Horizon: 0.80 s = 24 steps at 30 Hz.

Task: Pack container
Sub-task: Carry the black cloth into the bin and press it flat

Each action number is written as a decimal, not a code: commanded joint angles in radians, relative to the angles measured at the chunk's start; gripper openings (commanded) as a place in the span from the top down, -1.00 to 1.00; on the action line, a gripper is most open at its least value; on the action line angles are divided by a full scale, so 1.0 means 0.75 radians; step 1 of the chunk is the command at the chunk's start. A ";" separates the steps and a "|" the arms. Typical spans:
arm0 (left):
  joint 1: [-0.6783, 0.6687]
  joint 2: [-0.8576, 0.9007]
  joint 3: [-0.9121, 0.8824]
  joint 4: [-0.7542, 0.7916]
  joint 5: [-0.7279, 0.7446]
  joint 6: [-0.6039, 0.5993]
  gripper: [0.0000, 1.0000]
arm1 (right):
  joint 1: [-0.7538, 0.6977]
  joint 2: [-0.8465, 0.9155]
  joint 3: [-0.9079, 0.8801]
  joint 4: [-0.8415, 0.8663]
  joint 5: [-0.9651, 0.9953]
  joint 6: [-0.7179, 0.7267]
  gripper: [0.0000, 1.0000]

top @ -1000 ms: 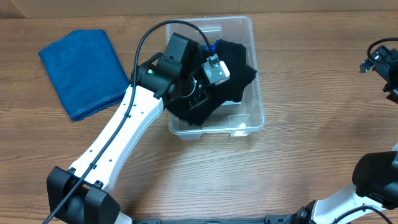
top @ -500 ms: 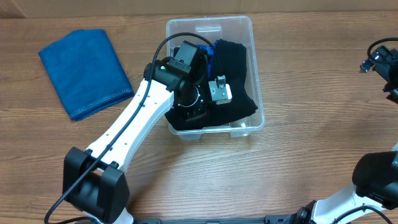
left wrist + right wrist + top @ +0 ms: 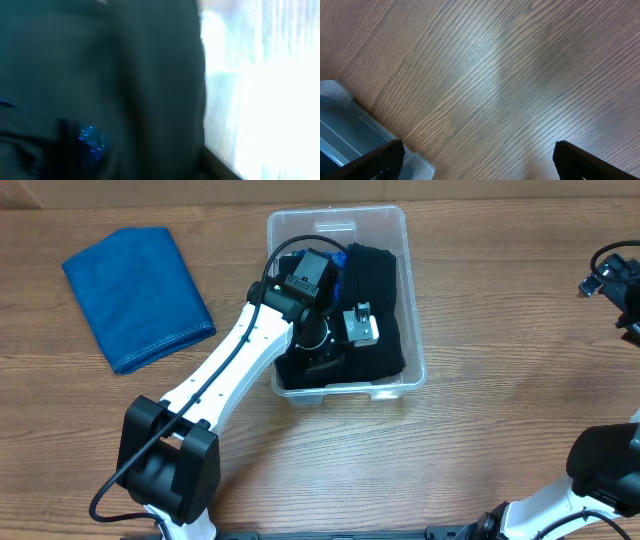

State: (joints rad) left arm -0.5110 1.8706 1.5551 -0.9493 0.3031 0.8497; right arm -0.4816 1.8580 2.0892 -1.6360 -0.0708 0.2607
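The clear plastic container (image 3: 412, 300) stands at the table's middle back. A black cloth (image 3: 378, 292) lies inside it, with a bit of blue fabric (image 3: 339, 258) showing beside it. My left gripper (image 3: 332, 348) is down inside the container, pressed into the black cloth. Its fingers are hidden by the wrist and the cloth. The left wrist view shows only the dark cloth (image 3: 100, 75) close up and the bright container wall (image 3: 260, 90). My right gripper (image 3: 480, 160) is open and empty above bare wood, and the container's corner (image 3: 350, 130) shows at the lower left of its view.
A folded blue towel (image 3: 135, 295) lies on the wooden table at the far left. The right arm (image 3: 615, 285) hovers at the table's right edge, well away from the container.
My left gripper has moved deeper into the container and lowered the black cloth; the cloth that was held up over the container now lies inside. The right arm has not moved.
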 commanded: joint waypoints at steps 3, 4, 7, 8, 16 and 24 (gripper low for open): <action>-0.004 0.008 0.035 0.195 -0.008 -0.134 -1.00 | 0.005 -0.037 0.024 0.003 0.003 -0.004 -1.00; -0.002 0.008 0.035 0.246 -0.032 -0.183 -1.00 | 0.005 -0.037 0.024 0.004 0.003 -0.004 -1.00; -0.001 0.007 0.040 0.351 -0.130 -0.371 -1.00 | 0.005 -0.037 0.024 0.004 0.003 -0.004 -1.00; -0.002 0.007 0.043 0.356 -0.127 -0.413 -1.00 | 0.005 -0.037 0.024 0.004 0.003 -0.004 -1.00; -0.010 0.032 0.037 0.205 -0.069 -0.707 0.92 | 0.005 -0.037 0.024 0.013 0.003 -0.003 -1.00; -0.008 0.211 0.037 0.229 -0.187 -0.771 0.76 | 0.005 -0.037 0.024 0.008 0.003 -0.003 -1.00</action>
State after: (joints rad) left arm -0.5110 1.9652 1.5642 -0.8009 0.2310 0.3038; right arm -0.4816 1.8580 2.0892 -1.6325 -0.0708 0.2611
